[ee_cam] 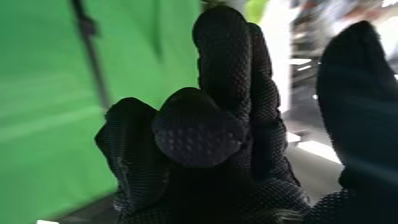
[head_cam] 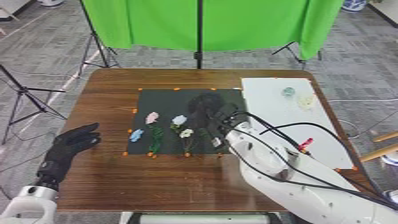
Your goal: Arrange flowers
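Our right hand [head_cam: 208, 106] and left hand [head_cam: 64, 152] have open fingers, the right over the black mat [head_cam: 169, 100] near the flowers [head_cam: 179, 120].

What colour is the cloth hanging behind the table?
Bright green; the cloth shows best in the head view.

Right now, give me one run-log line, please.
arrange flowers | right hand: over dark mat | left hand: open, left side of table | pink flower, white flower: on mat | red item: white sheet
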You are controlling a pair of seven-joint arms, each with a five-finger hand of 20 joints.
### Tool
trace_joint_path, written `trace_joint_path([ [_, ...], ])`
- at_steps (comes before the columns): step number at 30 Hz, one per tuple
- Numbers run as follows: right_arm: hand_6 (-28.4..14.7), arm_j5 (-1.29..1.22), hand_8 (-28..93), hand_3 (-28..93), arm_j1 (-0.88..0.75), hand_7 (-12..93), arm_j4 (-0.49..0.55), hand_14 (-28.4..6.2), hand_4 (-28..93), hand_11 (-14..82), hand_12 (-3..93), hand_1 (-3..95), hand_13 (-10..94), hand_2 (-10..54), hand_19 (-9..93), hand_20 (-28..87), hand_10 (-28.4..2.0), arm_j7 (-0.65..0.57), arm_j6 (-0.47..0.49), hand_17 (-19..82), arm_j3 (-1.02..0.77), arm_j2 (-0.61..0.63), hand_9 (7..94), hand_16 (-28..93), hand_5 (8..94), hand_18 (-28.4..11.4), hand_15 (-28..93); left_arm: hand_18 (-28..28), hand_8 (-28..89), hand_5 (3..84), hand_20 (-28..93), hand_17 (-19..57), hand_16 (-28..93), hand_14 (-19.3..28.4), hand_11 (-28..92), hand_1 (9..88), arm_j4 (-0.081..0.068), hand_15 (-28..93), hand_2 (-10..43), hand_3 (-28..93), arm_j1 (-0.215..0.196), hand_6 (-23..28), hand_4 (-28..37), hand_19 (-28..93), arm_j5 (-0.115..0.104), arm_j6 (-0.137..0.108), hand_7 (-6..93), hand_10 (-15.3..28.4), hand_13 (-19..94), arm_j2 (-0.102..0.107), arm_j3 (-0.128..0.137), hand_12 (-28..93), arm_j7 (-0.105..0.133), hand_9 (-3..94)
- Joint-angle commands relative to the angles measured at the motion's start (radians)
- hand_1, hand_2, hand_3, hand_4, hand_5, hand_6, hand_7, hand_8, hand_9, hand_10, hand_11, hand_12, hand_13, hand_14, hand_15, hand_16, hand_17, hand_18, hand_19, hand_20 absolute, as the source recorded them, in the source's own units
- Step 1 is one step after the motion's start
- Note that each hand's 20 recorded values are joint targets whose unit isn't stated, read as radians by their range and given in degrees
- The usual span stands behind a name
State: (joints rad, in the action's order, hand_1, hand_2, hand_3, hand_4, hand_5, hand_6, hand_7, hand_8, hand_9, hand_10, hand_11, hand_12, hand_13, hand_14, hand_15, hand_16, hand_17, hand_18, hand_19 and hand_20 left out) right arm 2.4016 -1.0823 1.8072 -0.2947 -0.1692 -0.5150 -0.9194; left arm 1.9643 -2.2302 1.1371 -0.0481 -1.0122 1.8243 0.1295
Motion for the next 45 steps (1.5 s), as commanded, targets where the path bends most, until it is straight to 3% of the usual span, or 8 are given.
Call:
trace_joint_path([
  [1, 1.5, 0.088, -9, 67, 0.075, 21, -0.001, -4.1, -28, 41.1, 31.1, 30.8, 86, -9.5, 93, 61, -10.7, 0.031, -0.087, 59, 0.130, 0.007, 80.5, 37, 68.6, -17.4, 67, 12.9, -7, 43.9, 18, 8.9, -2, 17.1, 21, 40.7, 0.000, 22, -9.5, 64, -0.004, 4.9, -8.3, 9, 0.004, 0.010, 13.0, 13.1, 39, -0.005, -0.004, 11, -0.006, 44.5],
  [7, 1.5, 0.142, -9, 66, 0.105, 21, -0.047, -4.2, -28, 45.1, 32.4, 30.8, 86, -9.5, 93, 63, -10.7, -0.016, -0.132, 60, 0.183, -0.009, 80.5, 37, 69.1, -17.4, 69, 12.9, -7, 43.9, 18, 8.9, -2, 17.1, 21, 40.7, 0.000, 22, -9.5, 64, -0.008, 4.9, -8.3, 9, 0.003, 0.009, 13.0, 13.1, 39, -0.007, 0.001, 11, -0.005, 44.6],
  [23, 0.0, 0.182, -8, 69, 0.168, 22, -0.083, -2.7, -28, 51.3, 35.4, 38.2, 87, -9.5, 93, 67, -10.9, -0.061, -0.038, 62, 0.280, -0.014, 79.6, 38, 69.7, -16.7, 71, 12.9, -7, 43.9, 18, 8.8, -2, 17.1, 21, 40.9, 0.000, 22, -9.5, 64, -0.006, 4.9, -8.2, 9, 0.006, 0.012, 13.0, 13.0, 39, -0.010, 0.001, 11, -0.007, 44.5],
  [45, -0.6, 0.221, -5, 70, 0.187, 29, -0.138, -2.1, -28, 56.5, 36.3, 45.3, 87, -9.5, 93, 70, -11.1, -0.085, -0.055, 64, 0.335, -0.026, 77.6, 38, 66.3, -16.0, 73, 12.8, -7, 43.9, 18, 8.8, -2, 17.1, 21, 41.1, 0.002, 22, -9.5, 64, -0.009, 4.9, -8.3, 9, 0.006, 0.016, 12.9, 13.1, 39, -0.008, 0.008, 11, -0.011, 44.6],
])
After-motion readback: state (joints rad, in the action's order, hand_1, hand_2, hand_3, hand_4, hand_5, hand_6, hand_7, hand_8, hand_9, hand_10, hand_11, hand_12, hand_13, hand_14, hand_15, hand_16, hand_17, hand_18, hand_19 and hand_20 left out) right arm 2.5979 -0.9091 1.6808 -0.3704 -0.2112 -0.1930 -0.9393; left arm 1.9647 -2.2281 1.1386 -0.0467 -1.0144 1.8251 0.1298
